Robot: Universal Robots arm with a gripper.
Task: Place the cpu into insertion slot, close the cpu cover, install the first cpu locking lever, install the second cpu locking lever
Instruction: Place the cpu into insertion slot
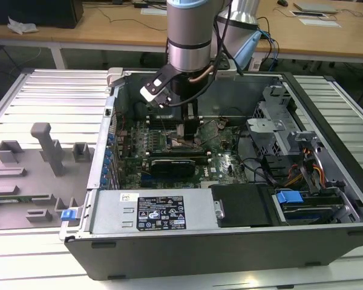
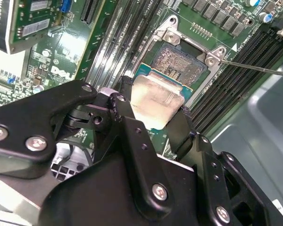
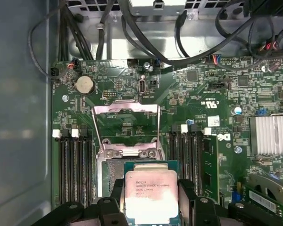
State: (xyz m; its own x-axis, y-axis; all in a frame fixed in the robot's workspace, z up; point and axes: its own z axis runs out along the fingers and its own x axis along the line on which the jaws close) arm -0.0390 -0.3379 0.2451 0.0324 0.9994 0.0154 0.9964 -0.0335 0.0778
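Cpu [image 3: 151, 200] is what I have in the gripper [image 3: 151, 187]. The jaws are spread wide, just the chip's width, and the black fingers [image 3: 116, 195] press on two opposite edges with its metal top facing up. I hold it over the insertion slot [image 2: 181, 61], covering the part of the slot nearest the gripper. In the second wrist view the cpu [image 2: 156, 99] leaves much of the shiny contact field bare on the far side. I cannot tell whether its green lower edge touches the slot frame or hangs just above it. It is not seated flat inside the frame.

At the far edge of the slot the cpu cover [image 3: 125, 109] stands swung open on its hinge, with the board showing through its window. A thin locking lever [image 2: 257, 69] sticks out free from one corner of the slot, unlatched. Long memory slots [image 3: 74, 165] run along both sides of the slot. Past the raised cover from the slot sits a round coin battery [image 3: 84, 85]. A finned heat sink [image 3: 271, 134] lies well off to one side of the slot.

In the exterior view my arm [image 1: 190, 36] reaches straight down into the open computer case [image 1: 169, 248], directly over the slot. A black card [image 1: 175, 164] lies just beside the slot.
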